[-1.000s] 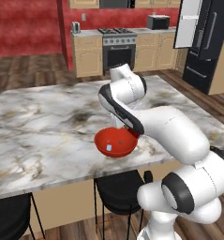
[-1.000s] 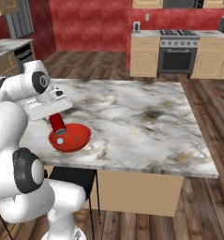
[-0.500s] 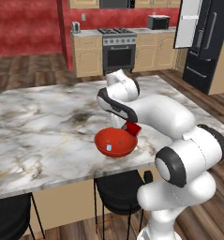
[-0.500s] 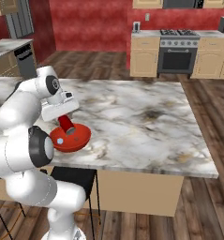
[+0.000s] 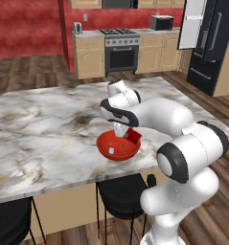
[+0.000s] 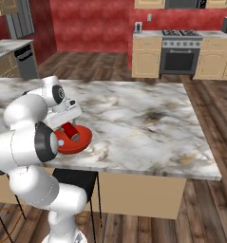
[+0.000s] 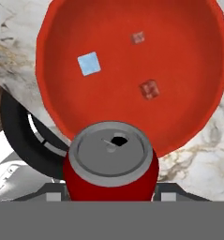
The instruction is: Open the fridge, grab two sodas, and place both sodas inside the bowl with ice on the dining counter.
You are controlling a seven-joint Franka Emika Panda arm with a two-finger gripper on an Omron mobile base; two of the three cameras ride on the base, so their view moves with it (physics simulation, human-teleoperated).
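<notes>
Red soda can (image 7: 110, 164) is clamped in the gripper (image 7: 108, 194), jaws part-closed around it, above the bowl's (image 7: 57, 112) far rim. Release is pending; no second soda is seen in the bowl.

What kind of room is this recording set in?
A rendered home kitchen: a stove set among wood cabinets, a black fridge with its door open, and a marble dining counter with black stools.

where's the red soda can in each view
Left base view: can right of centre, under the hand, over the bowl's right rim.
Right base view: can at left, tilted over the bowl.
Hand view: can bottom centre, top facing the camera.
Shared landmark: the red bowl on the marble counter.
</notes>
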